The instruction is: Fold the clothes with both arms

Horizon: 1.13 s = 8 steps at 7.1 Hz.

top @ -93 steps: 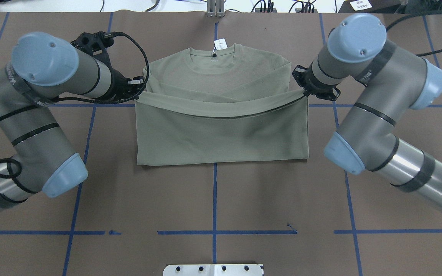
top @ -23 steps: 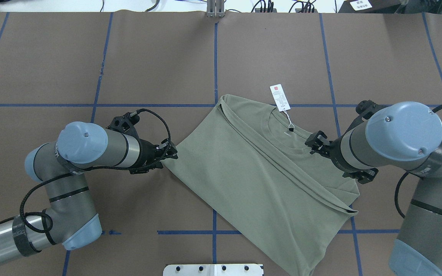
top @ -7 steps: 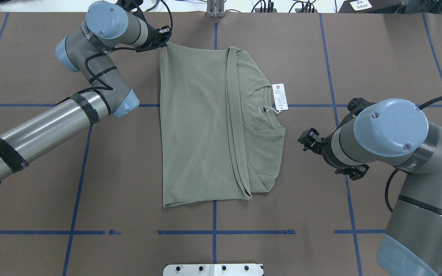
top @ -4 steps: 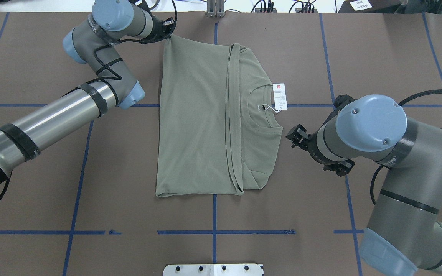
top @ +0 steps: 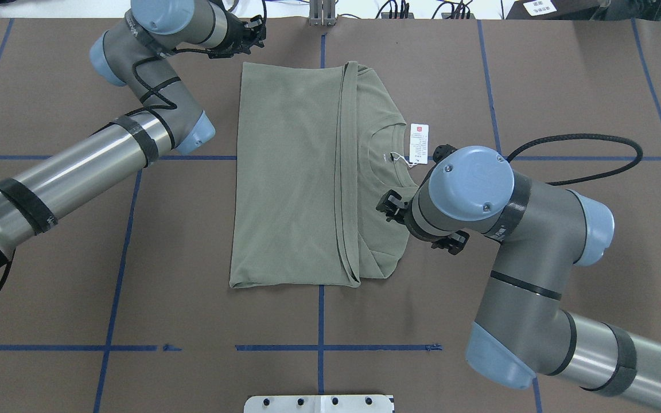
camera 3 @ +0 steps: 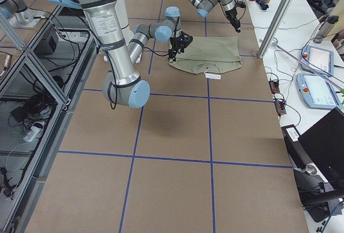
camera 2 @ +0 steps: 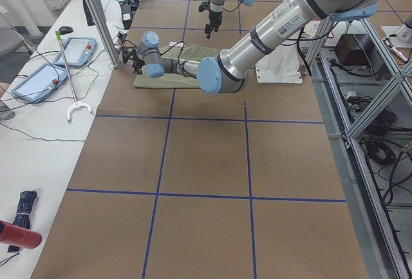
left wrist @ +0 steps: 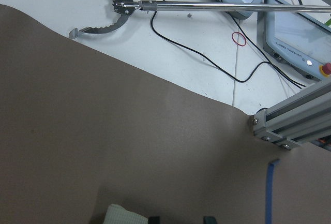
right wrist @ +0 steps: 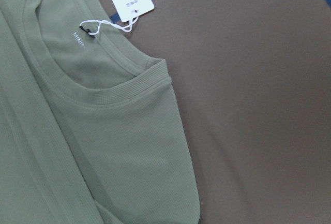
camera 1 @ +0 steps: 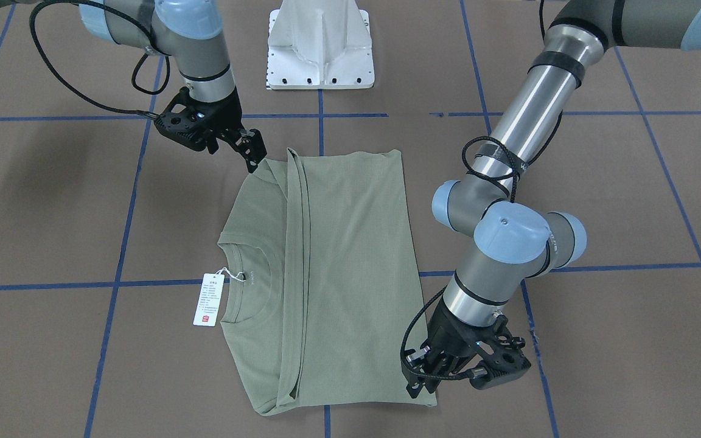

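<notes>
Above the near right part of the folded sage-green shirt (top: 290, 172), the right gripper (top: 389, 206) is held with fingers parted and empty. The shirt is laid flat on the counter (top: 78, 258), towards its far edge. There the left gripper (top: 255, 35) is seen just off the shirt's corner, fingers (left wrist: 155, 220) spread, nothing gripped.
</notes>
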Each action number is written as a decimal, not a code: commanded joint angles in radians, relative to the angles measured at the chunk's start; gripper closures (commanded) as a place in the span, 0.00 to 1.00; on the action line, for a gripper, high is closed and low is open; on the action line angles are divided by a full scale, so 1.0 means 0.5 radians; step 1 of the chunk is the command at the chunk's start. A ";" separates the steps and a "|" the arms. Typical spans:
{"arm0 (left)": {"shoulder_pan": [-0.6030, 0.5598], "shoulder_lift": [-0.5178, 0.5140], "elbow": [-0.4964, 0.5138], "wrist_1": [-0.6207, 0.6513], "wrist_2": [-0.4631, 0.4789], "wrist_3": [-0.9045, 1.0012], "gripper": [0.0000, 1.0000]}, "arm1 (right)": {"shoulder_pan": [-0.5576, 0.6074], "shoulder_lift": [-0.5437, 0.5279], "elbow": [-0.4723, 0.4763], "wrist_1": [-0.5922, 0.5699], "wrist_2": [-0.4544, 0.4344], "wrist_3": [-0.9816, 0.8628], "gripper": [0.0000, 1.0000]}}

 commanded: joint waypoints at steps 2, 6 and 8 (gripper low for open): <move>-0.056 0.583 -0.791 0.106 -0.359 0.009 0.57 | -0.107 0.217 -0.309 0.010 -0.003 -0.716 0.00; -0.105 0.744 -0.916 0.106 -0.437 0.012 0.57 | -0.178 0.438 -0.448 -0.164 -0.033 -1.478 0.00; -0.105 0.769 -0.910 0.106 -0.440 0.015 0.57 | -0.194 0.457 -0.544 -0.165 -0.055 -1.613 0.00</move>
